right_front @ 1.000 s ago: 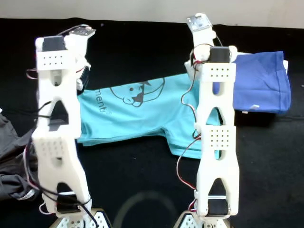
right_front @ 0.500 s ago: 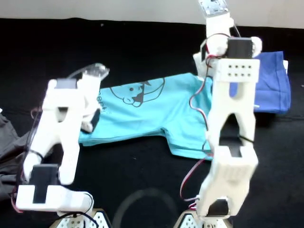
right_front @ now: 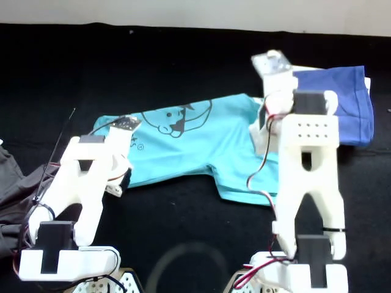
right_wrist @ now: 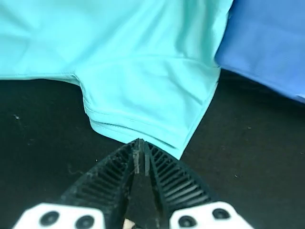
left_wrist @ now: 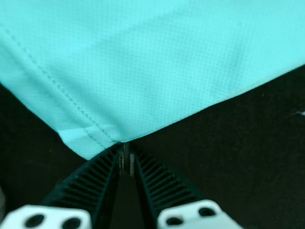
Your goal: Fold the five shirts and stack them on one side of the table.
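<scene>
A turquoise shirt (right_front: 195, 143) with a printed animal lies folded in half lengthwise on the black table, one sleeve (right_front: 241, 183) pointing toward the arms. My left gripper (left_wrist: 125, 161) is shut, its tips right at the corner of the shirt's hem (left_wrist: 90, 138); I cannot tell whether any cloth is pinched. My right gripper (right_wrist: 140, 151) is shut too, tips at the edge of the sleeve (right_wrist: 147, 95). In the high view the left arm (right_front: 85, 183) is folded low by the shirt's left end. The right arm (right_front: 305, 159) stands over its right end.
A folded blue shirt (right_front: 336, 107) lies at the back right, just beyond the turquoise one. A dark heap of clothing (right_front: 12, 189) sits at the left edge. Bare black table (right_front: 183, 232) lies in front between the arm bases.
Both arms have drawn back toward their bases and the left one has dropped lower. The left arm uncovered the shirt's left end, and the shirt still lies as it did before.
</scene>
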